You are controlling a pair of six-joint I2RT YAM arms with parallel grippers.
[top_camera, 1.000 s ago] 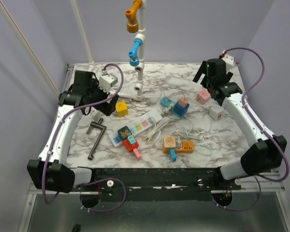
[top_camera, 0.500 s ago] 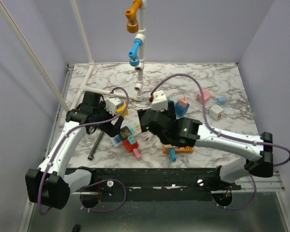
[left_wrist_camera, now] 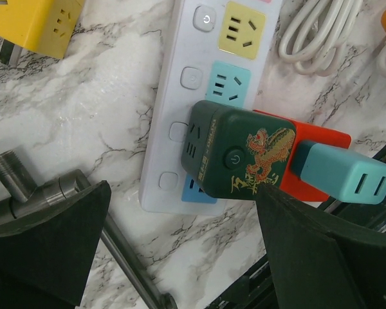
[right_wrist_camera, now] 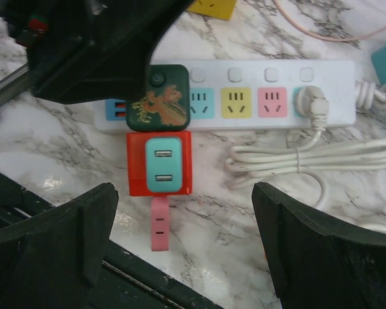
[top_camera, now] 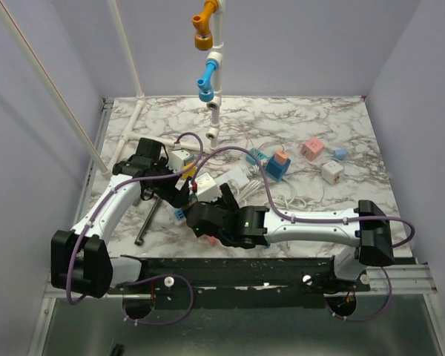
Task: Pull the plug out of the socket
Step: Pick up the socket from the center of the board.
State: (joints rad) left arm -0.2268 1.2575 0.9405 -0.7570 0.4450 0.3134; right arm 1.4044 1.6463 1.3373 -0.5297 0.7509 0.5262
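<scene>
Marble table (top_camera: 341,119) carries the socket (left_wrist_camera: 180,96), a long white strip. The dark green plug (left_wrist_camera: 241,154) sits in an outlet near its end, just ahead of the gap of the left jaws and a little further ahead of the right jaws. Both pairs of jaws stand wide and released, holding nothing, so I judge the step in hand is the approach, not yet the grasp. The next move, I think, asks one pair to come down and clench on the plug's sides while the other presses the socket to the table, then a straight pull away from it.
</scene>
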